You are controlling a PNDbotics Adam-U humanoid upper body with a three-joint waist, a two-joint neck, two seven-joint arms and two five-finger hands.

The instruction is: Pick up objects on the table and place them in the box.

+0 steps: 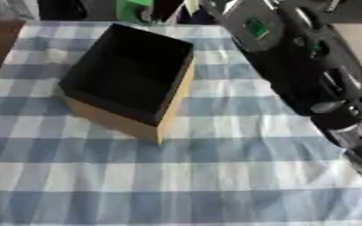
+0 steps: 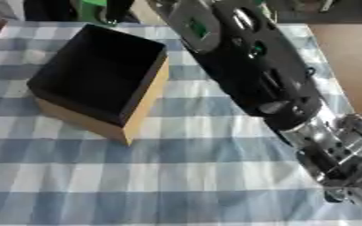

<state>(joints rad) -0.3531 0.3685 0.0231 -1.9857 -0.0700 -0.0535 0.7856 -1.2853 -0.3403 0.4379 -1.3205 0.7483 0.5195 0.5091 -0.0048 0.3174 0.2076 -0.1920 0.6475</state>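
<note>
A: Where is the box [image 1: 130, 75] from the right arm [image 2: 250, 66]?

B: About nine o'clock of it, just beside, on the checked cloth [image 1: 176, 176]. Its long axis runs from seven to one o'clock, open top up, inside dark (I can't tell what it holds).

A: And the hand?

B: The arm reaches to twelve o'clock past the far edge; the hand just shows there, but I can't tell its state. No left arm in sight.

A: Counts?

B: One box, one arm, no loose objects visible on the cloth.

Blue-and-white checked tablecloth [image 1: 176, 176], brown table top beside it
</note>
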